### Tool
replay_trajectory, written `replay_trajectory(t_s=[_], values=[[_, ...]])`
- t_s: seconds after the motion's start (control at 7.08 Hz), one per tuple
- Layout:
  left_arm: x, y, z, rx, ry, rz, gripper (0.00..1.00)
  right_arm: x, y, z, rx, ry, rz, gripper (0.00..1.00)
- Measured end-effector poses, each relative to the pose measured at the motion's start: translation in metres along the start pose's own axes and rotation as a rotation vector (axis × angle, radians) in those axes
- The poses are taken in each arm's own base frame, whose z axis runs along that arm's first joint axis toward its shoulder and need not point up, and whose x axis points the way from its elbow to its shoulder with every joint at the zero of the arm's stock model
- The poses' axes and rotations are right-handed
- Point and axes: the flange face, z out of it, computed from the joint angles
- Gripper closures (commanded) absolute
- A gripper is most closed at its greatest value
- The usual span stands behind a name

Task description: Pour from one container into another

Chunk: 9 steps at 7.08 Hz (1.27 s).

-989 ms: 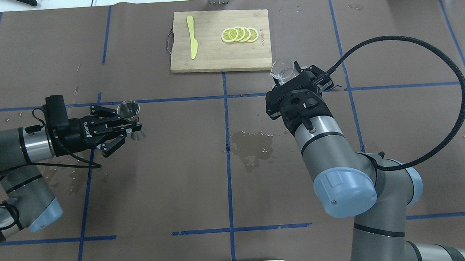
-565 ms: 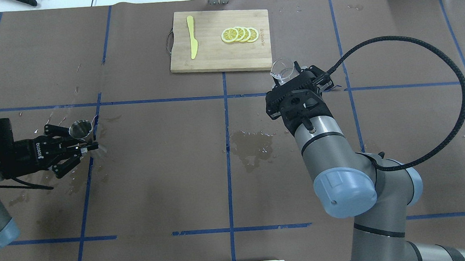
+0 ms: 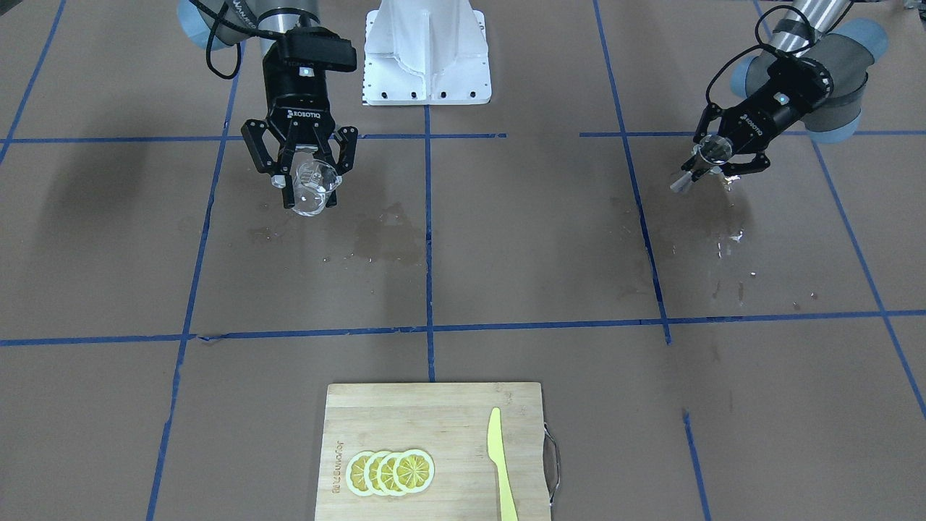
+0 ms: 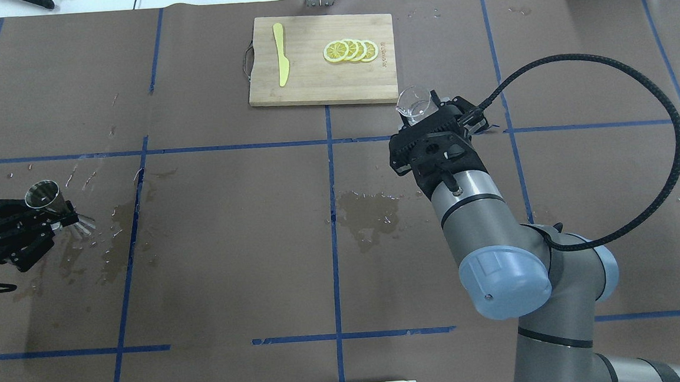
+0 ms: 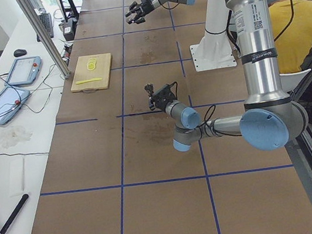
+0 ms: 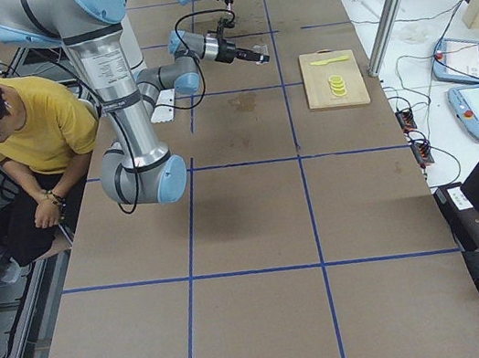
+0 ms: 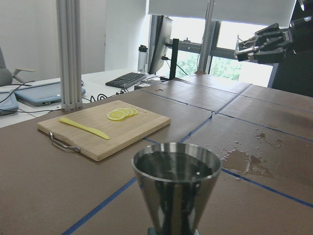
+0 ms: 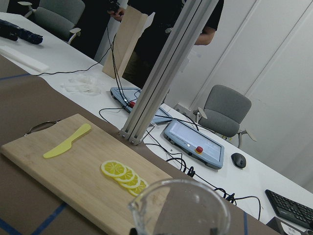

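Note:
The steel jigger (image 4: 45, 199) hangs above the table at the far left edge of the overhead view, with my left gripper (image 4: 61, 218) shut on its narrow waist. From the front, the jigger (image 3: 703, 161) leans slightly in that gripper (image 3: 716, 153). The left wrist view shows its upper cone (image 7: 176, 183) at the bottom middle. The clear beaker (image 4: 414, 104) is held in the air just right of the table's middle line, with my right gripper (image 4: 430, 116) shut on it. The front view shows the printed marks on the beaker (image 3: 312, 189), and its rim (image 8: 181, 205) fills the bottom of the right wrist view.
A wooden cutting board (image 4: 321, 83) at the far middle carries lemon slices (image 4: 350, 50) and a yellow knife (image 4: 280, 56). Wet patches lie at the table's centre (image 4: 371, 213) and below the jigger (image 4: 112, 237). A seated person in yellow (image 6: 44, 121) is behind the robot.
My left arm has drawn back to the left with the jigger, from near the left-centre line to the view's edge. Wet splashes now mark the table there. The right arm has not moved.

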Motion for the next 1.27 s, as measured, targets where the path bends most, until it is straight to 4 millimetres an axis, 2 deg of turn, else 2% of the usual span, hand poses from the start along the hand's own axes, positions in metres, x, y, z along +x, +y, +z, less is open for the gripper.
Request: replay_trajectory(t_s=[0.28, 0.57, 0.99, 1.27], values=[[0.001, 0.01, -0.007, -0.008, -0.015, -0.034, 1.0, 0.0, 0.001, 0.0, 0.001, 0.003, -0.002, 1.0], [0.014, 0.034, 0.001, 0.0, -0.061, -0.078, 1.0, 0.001, 0.003, 0.001, -0.001, 0.006, -0.004, 1.0], [0.02, 0.057, -0.017, 0.05, -0.16, -0.102, 1.0, 0.002, 0.004, 0.001, -0.002, 0.007, -0.002, 1.0], [0.032, 0.07, -0.015, 0.088, -0.236, -0.125, 1.0, 0.002, 0.004, 0.001, -0.002, 0.007, -0.002, 1.0]])
